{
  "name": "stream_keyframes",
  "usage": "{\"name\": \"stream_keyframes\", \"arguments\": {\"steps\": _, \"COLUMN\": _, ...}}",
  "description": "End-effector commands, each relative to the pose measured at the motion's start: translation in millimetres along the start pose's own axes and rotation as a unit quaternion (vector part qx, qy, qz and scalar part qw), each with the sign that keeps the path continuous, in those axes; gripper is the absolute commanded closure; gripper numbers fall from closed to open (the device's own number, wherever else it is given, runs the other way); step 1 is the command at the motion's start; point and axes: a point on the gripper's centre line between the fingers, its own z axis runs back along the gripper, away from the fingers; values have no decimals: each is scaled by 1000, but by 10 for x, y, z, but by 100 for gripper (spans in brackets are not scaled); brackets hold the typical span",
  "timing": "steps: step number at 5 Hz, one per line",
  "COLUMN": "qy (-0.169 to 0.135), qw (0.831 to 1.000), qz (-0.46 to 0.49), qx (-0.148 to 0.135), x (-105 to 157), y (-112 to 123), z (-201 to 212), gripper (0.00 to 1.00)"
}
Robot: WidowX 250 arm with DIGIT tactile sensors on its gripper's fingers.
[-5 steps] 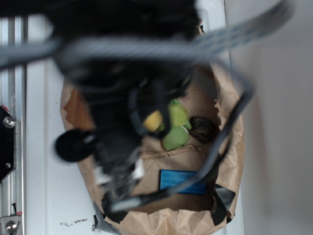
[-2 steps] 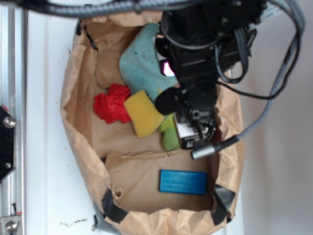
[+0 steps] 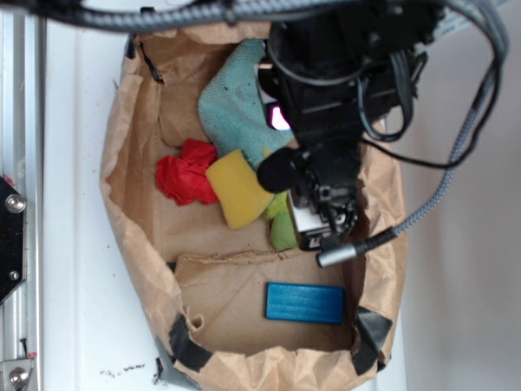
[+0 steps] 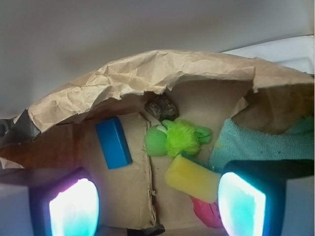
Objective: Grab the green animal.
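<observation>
- Two glowing fingertip pads (image 4: 74,209) are framing the wrist view, set wide apart; the gripper (image 4: 157,211) is standing open, holding nothing.
- Green animal (image 4: 178,138) is lying on the floor of the paper bag (image 3: 134,244), below the spread jaws.
- Yellow sponge (image 4: 193,178) is touching its near side; a dark lump (image 4: 161,107) is sitting just beyond its head.
- Blue block (image 4: 113,142) is resting to its left, teal cloth (image 4: 256,145) to its right.
- Red crumpled piece (image 3: 186,173) is lying beside the sponge.

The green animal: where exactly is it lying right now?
In the wrist view the green animal lies mid-bag, between the dark rock and the yellow sponge, right of the blue block.
</observation>
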Motion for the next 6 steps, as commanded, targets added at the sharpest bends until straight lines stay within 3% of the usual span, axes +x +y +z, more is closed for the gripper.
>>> {"name": "stream_keyframes", "arguments": {"steps": 1, "qy": -32, "qw": 998, "qz": -63, "qx": 4, "x": -176, "y": 62, "z": -119, "gripper": 0}}
{"name": "stream_keyframes", "arguments": {"steps": 3, "qy": -35, "qw": 980, "qz": -194, "qx": 35, "x": -223, "y": 71, "z": -572, "gripper": 0}}
{"name": "stream_keyframes", "arguments": {"steps": 4, "qy": -47, "qw": 963, "qz": -254, "qx": 70, "x": -94, "y": 15, "z": -731, "gripper": 0}}
{"name": "stream_keyframes", "arguments": {"steps": 5, "qy": -25, "qw": 949, "qz": -297, "qx": 105, "x": -99, "y": 83, "z": -931, "gripper": 0}}
{"name": "stream_keyframes", "arguments": {"steps": 6, "qy": -17, "qw": 944, "qz": -306, "qx": 121, "x": -157, "y": 111, "z": -1071, "gripper": 0}}
